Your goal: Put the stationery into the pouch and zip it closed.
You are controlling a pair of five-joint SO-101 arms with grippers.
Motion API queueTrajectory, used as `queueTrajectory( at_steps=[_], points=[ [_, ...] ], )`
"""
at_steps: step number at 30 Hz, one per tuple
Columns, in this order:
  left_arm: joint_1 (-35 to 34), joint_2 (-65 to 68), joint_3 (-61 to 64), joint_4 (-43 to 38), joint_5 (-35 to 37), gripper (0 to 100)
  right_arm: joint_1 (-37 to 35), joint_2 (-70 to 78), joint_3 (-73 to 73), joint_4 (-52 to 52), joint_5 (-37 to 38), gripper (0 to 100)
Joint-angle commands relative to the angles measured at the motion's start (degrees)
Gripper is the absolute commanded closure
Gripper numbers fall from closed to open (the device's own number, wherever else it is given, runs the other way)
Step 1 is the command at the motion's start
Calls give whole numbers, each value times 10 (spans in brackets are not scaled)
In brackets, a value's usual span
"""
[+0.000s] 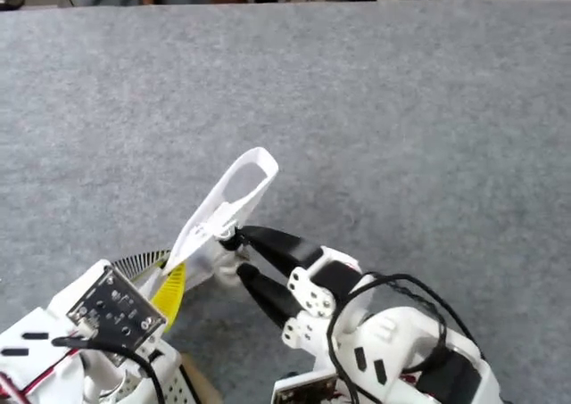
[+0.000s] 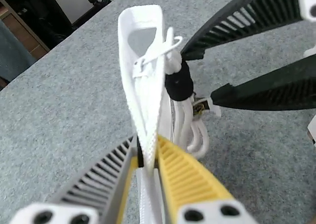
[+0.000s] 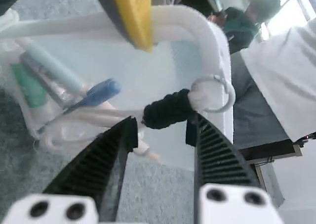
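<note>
A translucent white pouch [image 1: 227, 199] stands on its edge above the grey table, holding a blue pen [image 3: 96, 95], a green item [image 3: 29, 88] and other stationery. My left gripper [image 1: 174, 275], with one yellow and one grey finger, is shut on the pouch's near edge [image 2: 146, 145]. The zipper pull is a black wrapped knot [image 3: 165, 110] on a metal ring [image 3: 212, 93], with a white cord loop [image 2: 190, 130] hanging from it. My right gripper [image 3: 160, 127] is open, and its black fingers [image 2: 247, 16] straddle the knot [image 1: 230, 241].
Grey felt table [image 1: 401, 110] stretches wide and bare beyond the pouch to its far edge [image 1: 285, 3]. Both arm bodies crowd the near edge, with a black cable [image 1: 393, 288] looping over the right one.
</note>
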Motion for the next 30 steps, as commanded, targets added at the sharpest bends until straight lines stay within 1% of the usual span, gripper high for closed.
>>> queueTrajectory(
  at_steps=[1,4,9,12,15,20,23,25,29,30],
  points=[
    [6,0,15,-4,3,971,-15,9,-39,-8,6,811],
    [6,-1,6,-10,5,971,-14,9,5,-65,6,811],
    [6,0,-17,-6,6,971,25,9,99,-218,6,811],
    [6,-3,-16,3,7,971,30,9,138,-287,6,811],
    [6,-4,-18,4,7,971,27,8,157,-298,4,811],
    [6,-4,-14,4,8,971,-33,6,163,-296,3,812],
    [6,-4,-14,4,8,971,-35,3,205,-318,3,812],
    [6,-4,-18,4,8,971,-3,3,243,-346,5,844],
    [6,-4,-18,4,8,971,60,2,306,-457,6,985],
    [6,-4,-18,4,8,971,76,2,320,-483,6,985]
  ],
)
